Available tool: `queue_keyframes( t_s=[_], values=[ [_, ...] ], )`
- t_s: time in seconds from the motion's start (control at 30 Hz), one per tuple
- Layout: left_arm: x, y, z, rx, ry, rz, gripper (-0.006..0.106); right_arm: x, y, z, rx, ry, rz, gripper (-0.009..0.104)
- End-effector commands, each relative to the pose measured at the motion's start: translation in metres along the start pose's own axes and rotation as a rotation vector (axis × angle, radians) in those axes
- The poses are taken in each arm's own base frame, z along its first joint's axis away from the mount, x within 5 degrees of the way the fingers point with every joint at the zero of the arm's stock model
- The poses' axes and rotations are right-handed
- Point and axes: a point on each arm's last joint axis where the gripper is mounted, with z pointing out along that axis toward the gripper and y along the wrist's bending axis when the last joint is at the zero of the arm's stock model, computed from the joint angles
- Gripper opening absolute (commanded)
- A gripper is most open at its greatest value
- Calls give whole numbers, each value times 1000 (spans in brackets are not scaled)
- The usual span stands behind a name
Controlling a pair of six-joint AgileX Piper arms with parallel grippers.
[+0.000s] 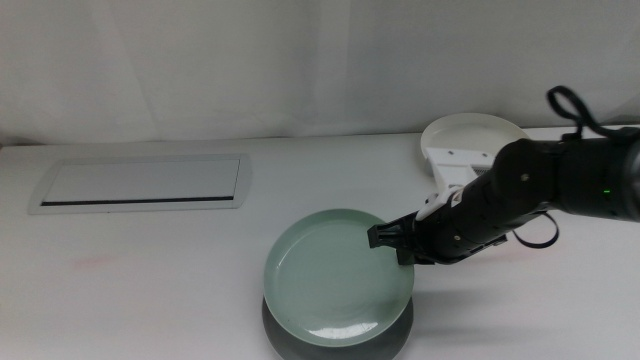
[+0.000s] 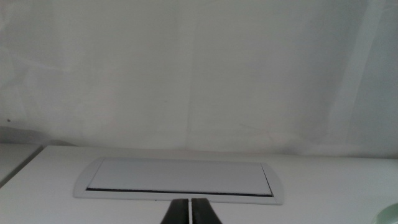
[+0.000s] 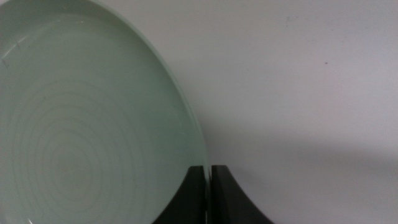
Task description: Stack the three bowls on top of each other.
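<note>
The pale mint green bowl (image 1: 335,275) lies over the grey bowl (image 1: 290,345), which shows only as a dark edge beneath it at the table's front. My right gripper (image 1: 395,243) comes in from the right and is shut on the green bowl's right rim; the right wrist view shows the jaws (image 3: 208,186) closed at the edge of the green bowl (image 3: 81,124). I cannot tell whether the green bowl rests on the grey one. The cream-white bowl (image 1: 475,130) stands at the back right, partly behind the right arm. My left gripper (image 2: 189,211) is shut and empty, out of the middle view.
A flat white rectangular panel (image 1: 140,183) with a dark slot lies at the back left; it also shows in the left wrist view (image 2: 180,177). A white cloth backs the table.
</note>
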Motion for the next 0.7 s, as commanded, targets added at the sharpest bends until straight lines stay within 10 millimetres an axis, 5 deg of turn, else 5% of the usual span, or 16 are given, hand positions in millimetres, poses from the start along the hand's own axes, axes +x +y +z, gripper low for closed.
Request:
queue_keyframes(
  t_s=[0.0,0.53,0.6,0.67],
  values=[
    [1,0,0,-1,-6,-15,-3,-2,1,8,1,15,5,-2],
    [1,0,0,-1,-6,-15,-3,12,11,21,14,106,-66,-2],
    [1,0,0,-1,-6,-15,-3,11,11,21,17,102,-75,1],
    [1,0,0,-1,-6,-15,-3,9,12,17,16,83,-86,17]
  ],
)
